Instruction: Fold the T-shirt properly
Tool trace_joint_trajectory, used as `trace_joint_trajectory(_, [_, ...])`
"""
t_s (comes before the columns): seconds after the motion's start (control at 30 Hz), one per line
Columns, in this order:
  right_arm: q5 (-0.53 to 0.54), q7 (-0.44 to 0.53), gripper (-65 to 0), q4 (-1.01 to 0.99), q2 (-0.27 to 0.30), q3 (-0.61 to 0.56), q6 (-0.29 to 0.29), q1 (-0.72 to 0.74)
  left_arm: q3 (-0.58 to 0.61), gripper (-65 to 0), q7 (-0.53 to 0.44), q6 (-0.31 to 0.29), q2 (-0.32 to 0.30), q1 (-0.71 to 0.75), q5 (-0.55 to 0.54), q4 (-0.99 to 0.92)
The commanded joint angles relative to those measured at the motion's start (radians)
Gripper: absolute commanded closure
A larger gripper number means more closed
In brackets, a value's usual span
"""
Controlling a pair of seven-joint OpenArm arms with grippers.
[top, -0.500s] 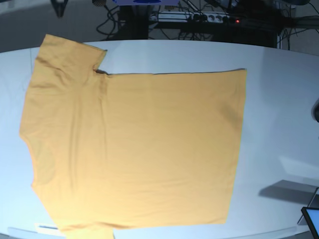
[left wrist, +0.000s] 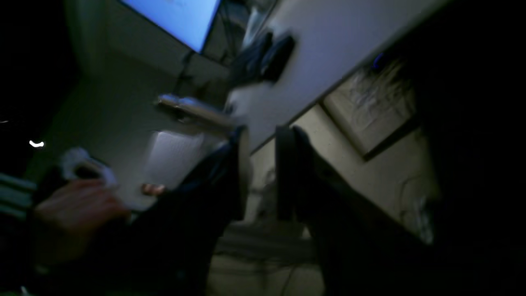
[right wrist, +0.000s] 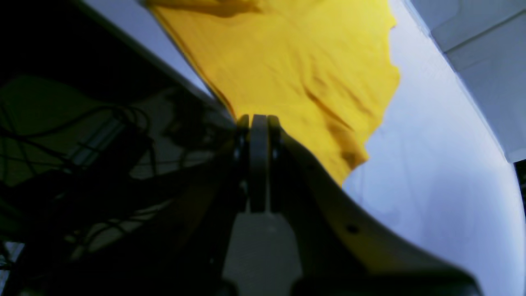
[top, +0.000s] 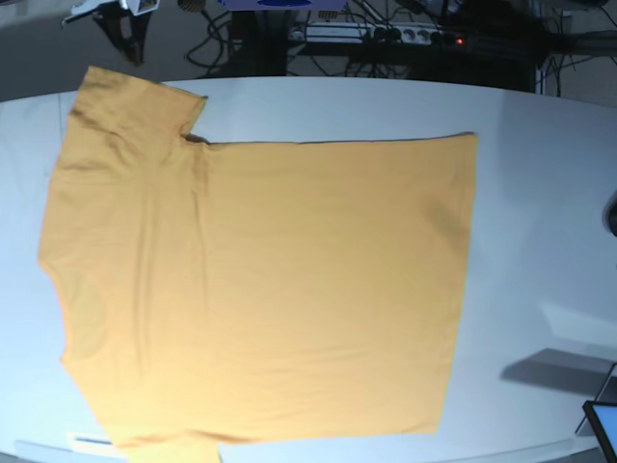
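The orange-yellow T-shirt (top: pixel 260 289) lies spread flat on the white table (top: pixel 540 193), one sleeve at the far left and the hem towards the right. My right gripper (top: pixel 130 37) hangs beyond the table's far left edge, just behind that sleeve. In the right wrist view it (right wrist: pixel 259 123) is shut and empty, with the sleeve (right wrist: pixel 296 61) ahead of it. My left gripper (left wrist: pixel 263 172) is out of the base view. The dark, blurred left wrist view shows it off the table, its jaws a little apart and empty.
Cables and a power strip (top: pixel 386 34) lie behind the table. A screen corner (top: pixel 603 424) shows at the front right. The left wrist view shows a bright screen (left wrist: pixel 172 16) and a person's hand (left wrist: pixel 74 209). A small white strip (top: pixel 92 441) lies at the front left edge.
My right arm has come further into the base view at the top left. The T-shirt has not moved.
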Motion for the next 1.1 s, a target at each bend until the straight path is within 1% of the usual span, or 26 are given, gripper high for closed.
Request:
trace_joint_trajectory(0.0, [0.003, 0.032, -0.1, 0.018, -0.003, 0.004, -0.03, -0.021, -0.005, -11.9, -0.016, 0.009, -0.017, -0.005, 0.022, 0.05])
trace_joint_trajectory(0.03, [0.001, 0.032, -0.1, 0.018, -0.001, 0.004, -0.055, -0.021, -0.005, -11.9, -0.016, 0.009, -0.024, -0.036, 0.074, 0.082])
trace_joint_trajectory(0.07, [0.0, 0.032, -0.1, 0.018, 0.002, 0.004, -0.078, -0.02, -0.005, -11.9, -0.016, 0.009, -0.025, -0.06, 0.096, 0.116])
trace_joint_trajectory(0.1, [0.003, 0.032, -0.1, 0.018, 0.005, 0.004, -0.09, -0.02, -0.005, -11.9, -0.016, 0.009, -0.025, -0.077, 0.09, 0.139])
trace_joint_trajectory(0.2, [0.007, 0.032, -0.1, 0.015, 0.005, 0.001, -0.087, -0.015, -0.005, -11.9, -0.013, 0.009, -0.022, -0.085, 0.062, 0.133])
trace_joint_trajectory(0.3, [0.012, 0.032, -0.3, 0.018, 0.002, -0.024, -0.087, -0.014, -0.005, -11.9, -0.012, 0.009, -0.016, -0.052, 0.057, 0.039])
trace_joint_trajectory(0.37, [0.072, 0.032, -0.7, 0.019, 0.008, -0.054, -0.085, -0.014, 0.014, -12.1, -0.012, 0.009, 0.001, -0.046, 0.057, -0.025])
trace_joint_trajectory(0.4, [0.121, 0.032, -0.9, 0.023, 0.016, -0.067, -0.075, -0.014, 0.023, -12.1, -0.012, 0.009, 0.009, -0.049, 0.057, -0.056])
trace_joint_trajectory(0.47, [0.236, 0.025, -0.9, 0.046, 0.043, -0.094, -0.007, -0.014, 0.043, -12.1, -0.012, 0.009, 0.012, -0.054, 0.056, -0.115])
trace_joint_trajectory(0.53, [0.352, -0.007, -0.9, 0.073, 0.056, -0.119, 0.045, -0.014, 0.072, -12.1, -0.012, 0.009, 0.013, -0.066, 0.016, -0.171])
trace_joint_trajectory(0.57, [0.403, -0.045, -0.9, 0.095, 0.057, -0.128, 0.071, -0.014, 0.094, -12.3, -0.012, 0.009, 0.013, -0.069, -0.022, -0.195])
trace_joint_trajectory(0.63, [0.498, -0.137, -0.9, 0.162, 0.077, -0.137, 0.128, -0.006, 0.163, -14.3, -0.012, 0.009, 0.013, -0.066, -0.139, -0.221])
trace_joint_trajectory(0.7, [0.544, -0.225, -0.9, 0.22, 0.083, -0.137, 0.162, 0.006, 0.239, -17.1, -0.012, 0.009, 0.013, -0.057, -0.257, -0.218])
trace_joint_trajectory(0.77, [0.555, -0.315, -0.7, 0.276, 0.085, -0.134, 0.166, 0.031, 0.328, -19.0, -0.012, 0.009, 0.013, -0.022, -0.377, -0.189])
trace_joint_trajectory(0.83, [0.557, -0.377, -0.6, 0.303, 0.086, -0.131, 0.166, 0.04, 0.413, -19.7, -0.009, 0.009, 0.013, 0.018, -0.49, -0.149])
trace_joint_trajectory(0.87, [0.557, -0.403, -0.6, 0.313, 0.086, -0.131, 0.166, 0.051, 0.451, -19.7, 0.01, 0.009, 0.013, 0.038, -0.559, -0.12])
trace_joint_trajectory(0.93, [0.557, -0.436, -0.4, 0.313, 0.086, -0.131, 0.166, 0.074, 0.523, -19.7, 0.125, 0.009, 0.013, 0.072, -0.696, -0.023])
trace_joint_trajectory(1.03, [0.555, -0.508, -0.4, 0.309, 0.086, -0.128, 0.166, 0.104, 0.595, -19.7, 0.383, 0.009, 0.002, 0.149, -0.891, 0.196])
trace_joint_trajectory(1.07, [0.553, -0.525, -0.4, 0.309, 0.088, -0.128, 0.166, 0.112, 0.606, -19.7, 0.462, 0.009, -0.01, 0.165, -0.932, 0.267])
